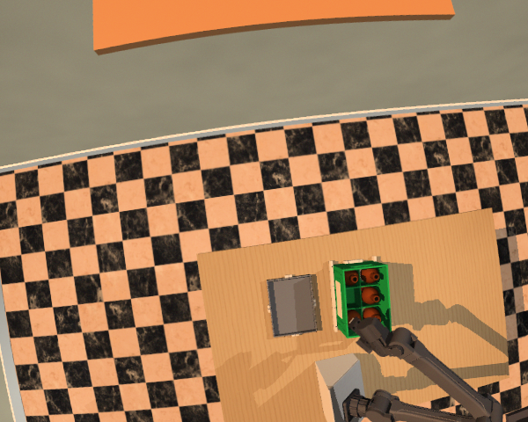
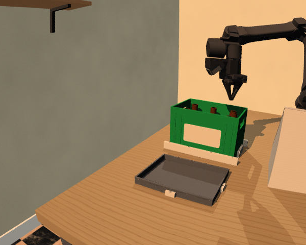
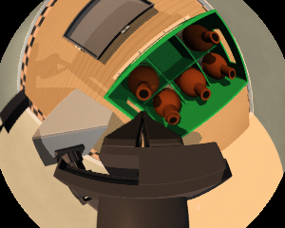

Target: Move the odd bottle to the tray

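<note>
My gripper [image 2: 231, 99] [image 3: 142, 115] is shut and empty, pointing down above the near end of the green crate [image 1: 388, 294] [image 2: 177, 126] [image 3: 223, 97]. Five brown bottles stand in the crate: two at the near end [image 3: 143, 82] [image 3: 166, 102], one in the middle [image 1: 370, 294] [image 3: 192, 81], two at the far end [image 1: 353, 278] [image 3: 199, 38] [image 1: 370, 275] [image 3: 216, 66]. The middle compartment on the tray side is empty. I cannot tell which neck differs. The dark grey tray [image 1: 294, 306] [image 2: 187, 176] [image 3: 109, 28] holds nothing.
A pale strip [image 2: 200, 153] runs along the crate's tray side. Small pale blocks [image 2: 170, 193] touch the tray's edges. A large pale box [image 1: 337, 376] [image 2: 292, 150] [image 3: 76, 119] stands beyond the crate's near end, with a dark jointed arm part [image 1: 382, 403] beside it.
</note>
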`<control>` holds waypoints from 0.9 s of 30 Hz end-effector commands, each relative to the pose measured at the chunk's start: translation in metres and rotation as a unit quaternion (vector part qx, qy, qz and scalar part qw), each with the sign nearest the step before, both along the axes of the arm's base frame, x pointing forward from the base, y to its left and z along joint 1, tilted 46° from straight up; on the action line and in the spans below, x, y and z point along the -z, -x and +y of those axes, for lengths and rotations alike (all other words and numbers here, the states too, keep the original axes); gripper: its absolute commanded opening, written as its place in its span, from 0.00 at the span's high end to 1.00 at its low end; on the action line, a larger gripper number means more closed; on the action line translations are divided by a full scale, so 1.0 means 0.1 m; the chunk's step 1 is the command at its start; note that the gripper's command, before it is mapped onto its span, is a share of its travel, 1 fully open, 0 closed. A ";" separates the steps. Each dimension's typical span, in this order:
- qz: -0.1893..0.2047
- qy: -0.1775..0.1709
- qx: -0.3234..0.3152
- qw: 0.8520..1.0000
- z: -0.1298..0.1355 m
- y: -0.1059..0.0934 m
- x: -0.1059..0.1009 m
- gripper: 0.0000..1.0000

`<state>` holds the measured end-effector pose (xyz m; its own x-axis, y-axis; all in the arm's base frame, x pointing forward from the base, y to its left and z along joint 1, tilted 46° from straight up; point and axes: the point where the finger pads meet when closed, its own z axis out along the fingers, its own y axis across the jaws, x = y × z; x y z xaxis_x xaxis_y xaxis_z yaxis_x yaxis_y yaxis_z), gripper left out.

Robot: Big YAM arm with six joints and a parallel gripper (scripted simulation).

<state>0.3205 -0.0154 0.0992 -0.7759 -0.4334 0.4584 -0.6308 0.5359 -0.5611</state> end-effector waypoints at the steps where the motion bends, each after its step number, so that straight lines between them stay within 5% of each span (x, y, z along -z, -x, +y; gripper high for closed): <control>1: -0.015 -0.006 -0.002 1.000 0.07 -0.07 -0.08 1.00; 27: -0.014 -0.006 -0.001 1.000 0.03 -0.07 -0.11 1.00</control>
<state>0.3205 -0.0154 0.0992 -0.7760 -0.4334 0.4583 -0.6308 0.5359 -0.5612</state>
